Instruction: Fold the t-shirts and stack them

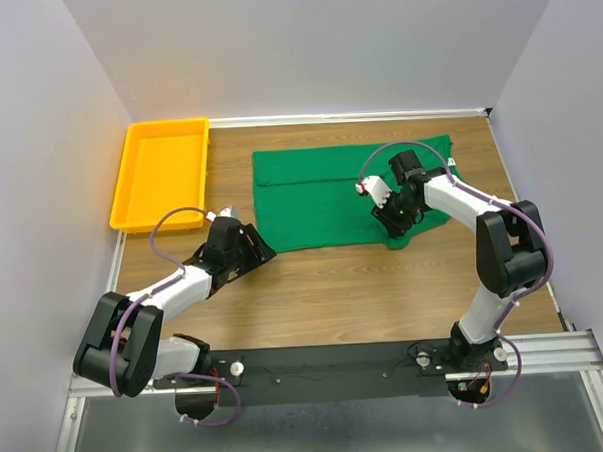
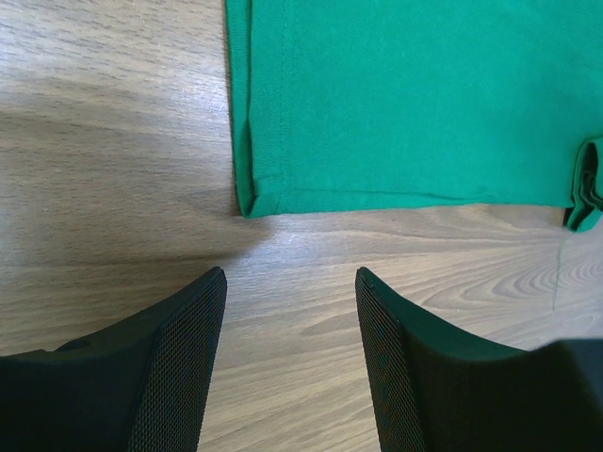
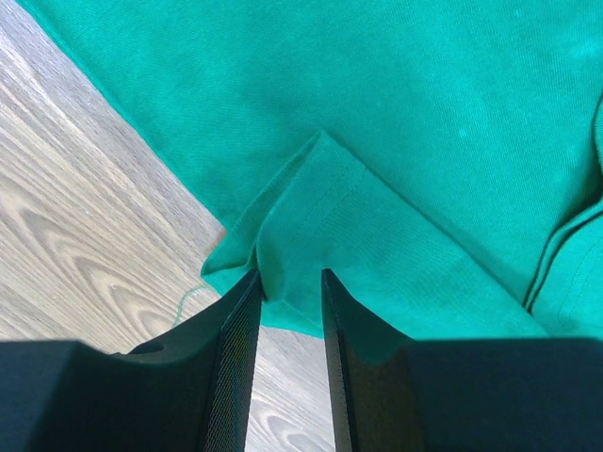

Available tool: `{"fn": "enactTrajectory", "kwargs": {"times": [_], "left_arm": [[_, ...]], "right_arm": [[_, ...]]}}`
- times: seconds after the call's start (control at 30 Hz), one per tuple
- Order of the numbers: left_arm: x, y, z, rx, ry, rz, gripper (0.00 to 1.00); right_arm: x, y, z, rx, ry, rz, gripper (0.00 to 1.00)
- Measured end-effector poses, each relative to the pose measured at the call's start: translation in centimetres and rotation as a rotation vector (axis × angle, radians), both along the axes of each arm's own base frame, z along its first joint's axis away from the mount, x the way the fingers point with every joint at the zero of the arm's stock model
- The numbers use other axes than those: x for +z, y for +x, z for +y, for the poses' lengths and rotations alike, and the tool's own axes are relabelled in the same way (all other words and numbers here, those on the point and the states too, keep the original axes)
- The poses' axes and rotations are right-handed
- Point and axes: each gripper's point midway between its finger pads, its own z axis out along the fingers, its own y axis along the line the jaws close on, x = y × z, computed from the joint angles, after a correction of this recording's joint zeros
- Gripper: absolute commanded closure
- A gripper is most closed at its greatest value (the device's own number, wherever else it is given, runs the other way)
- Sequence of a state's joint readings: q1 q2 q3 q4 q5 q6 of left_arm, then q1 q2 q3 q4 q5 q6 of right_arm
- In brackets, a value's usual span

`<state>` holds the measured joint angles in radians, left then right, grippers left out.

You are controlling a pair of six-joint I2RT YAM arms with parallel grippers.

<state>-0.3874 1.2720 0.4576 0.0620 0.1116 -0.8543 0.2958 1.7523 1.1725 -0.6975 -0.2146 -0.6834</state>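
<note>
the green t-shirt (image 1: pixel 320 200) lies flat on the far surface (image 1: pixel 365 293), its fold barely begun, the right end effector (image 3: pixel 287 275) narrowly straddling a sleeve corner (image 3: pixel 320 217), grip unclear, the left end effector (image 2: pixel 290 273) open beside it; next, that sleeve wants carrying inward.

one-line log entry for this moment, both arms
left fingers open, over table by t-shirt corner | right fingers straddling sleeve edge, grip unclear

bright, even light; soft shadows; all views sharp.
</note>
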Motion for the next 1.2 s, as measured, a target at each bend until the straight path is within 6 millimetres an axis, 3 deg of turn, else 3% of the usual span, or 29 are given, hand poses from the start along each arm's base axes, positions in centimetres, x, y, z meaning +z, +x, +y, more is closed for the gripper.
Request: {"fn": "enactTrajectory", "kwargs": {"times": [0.07, 0.17, 0.23, 0.47, 0.63, 0.73, 0.8, 0.93, 1.03, 1.07, 1.1, 1.2], "left_arm": [[0.0, 0.0, 0.0, 0.0, -0.001, -0.002, 0.35], [0.0, 0.1, 0.0, 0.0, -0.001, -0.004, 0.35], [0.0, 0.0, 0.0, 0.001, -0.002, -0.003, 0.35], [-0.2, 0.0, 0.0, 0.022, -0.017, 0.012, 0.35], [-0.4, 0.2, 0.2, 0.063, -0.035, 0.034, 0.36], [-0.5, 1.1, 0.3, 0.094, -0.041, 0.05, 0.47], [-0.8, 1.9, 0.1, 0.117, -0.04, 0.068, 0.48], [-1.1, 3.3, -0.2, 0.135, -0.03, 0.084, 0.72], [-1.4, 3.7, -0.1, 0.146, -0.018, 0.097, 0.81], [-1.6, 3.8, -0.1, 0.149, -0.016, 0.102, 0.93], [-1.6, 3.8, -0.1, 0.148, -0.012, 0.103, 0.97], [-1.7, 3.8, 0.1, 0.148, -0.002, 0.104, 1.0]], "right_arm": [[0.0, 0.0, 0.0, 0.003, -0.001, -0.001, 0.65], [0.0, 0.0, 0.0, 0.009, -0.002, -0.002, 0.78], [-0.1, 0.0, 0.0, 0.016, -0.002, -0.002, 0.99], [0.0, -0.2, 0.2, 0.016, 0.014, 0.006, 0.99], [2.1, -0.5, 0.3, 0.001, 0.036, -0.044, 0.99], [3.6, -0.8, 0.2, -0.008, 0.054, -0.085, 0.99], [4.5, -1.2, 0.1, -0.017, 0.066, -0.108, 0.99], [5.0, -2.0, 0.0, -0.031, 0.075, -0.117, 0.99], [5.3, -2.3, -0.2, -0.046, 0.081, -0.12, 0.99], [5.7, -2.4, -0.2, -0.051, 0.086, -0.129, 0.99], [5.9, -2.4, -0.3, -0.056, 0.089, -0.134, 0.99], [7.0, -2.4, -0.8, -0.08, 0.1, -0.161, 0.99]]}}
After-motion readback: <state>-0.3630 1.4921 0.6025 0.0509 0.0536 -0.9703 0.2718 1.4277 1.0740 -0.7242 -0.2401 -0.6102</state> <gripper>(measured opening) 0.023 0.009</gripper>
